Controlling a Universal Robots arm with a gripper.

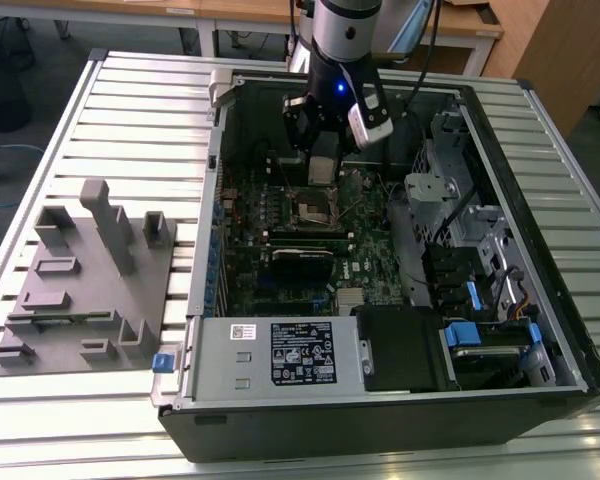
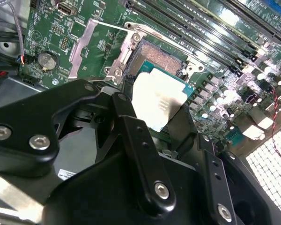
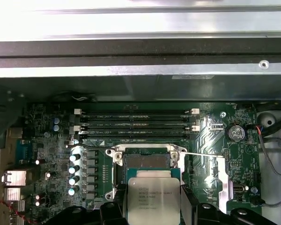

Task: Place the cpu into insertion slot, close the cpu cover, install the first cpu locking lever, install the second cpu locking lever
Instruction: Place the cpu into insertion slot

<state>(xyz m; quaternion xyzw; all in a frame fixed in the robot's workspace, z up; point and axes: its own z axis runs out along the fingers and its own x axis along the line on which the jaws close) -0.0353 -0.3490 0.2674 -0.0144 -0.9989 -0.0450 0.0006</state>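
The gripper [image 3: 153, 208] clamped on the cpu [image 3: 153, 197] near the open slot [image 3: 147, 161]; best kept level and square to it while lowering.

Slatted metal table [image 1: 130, 90], wooden desks [image 1: 250, 12] behind, grey floor [image 1: 70, 35].

First wrist view: one edge of cpu [image 3: 153, 197] cut off by picture edge; socket [image 3: 147, 161] partly hidden under cpu.
Second wrist view: part of cpu [image 2: 161, 101] hidden behind black end effector [image 2: 155, 123]; bright shine hides marks on top.
Exterior view: arm [image 1: 345, 40] cut off at picture top; table [image 1: 130, 100] runs past edges.
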